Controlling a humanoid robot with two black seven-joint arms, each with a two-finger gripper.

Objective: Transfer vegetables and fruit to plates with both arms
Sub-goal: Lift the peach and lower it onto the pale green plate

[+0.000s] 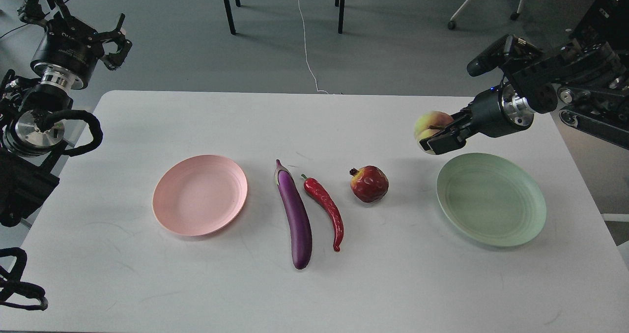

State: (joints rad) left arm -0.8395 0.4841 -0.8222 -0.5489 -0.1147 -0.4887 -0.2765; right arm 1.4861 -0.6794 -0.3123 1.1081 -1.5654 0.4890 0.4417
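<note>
My right gripper (439, 135) is shut on the yellow-pink peach (428, 123) and holds it in the air, up and left of the pale green plate (491, 199), which is bare. The dark red pomegranate (369, 183) lies on the table left of that plate. The red chili pepper (326, 209) and the purple eggplant (294, 214) lie side by side at the middle. The pale pink plate (200, 194) is bare at the left. My left gripper (114, 39) is open, raised beyond the table's far left corner.
The white table (314, 284) has rounded far corners. Beyond it on the grey floor are black table legs (227, 6), a white cable (305, 43) and chair bases at the far right.
</note>
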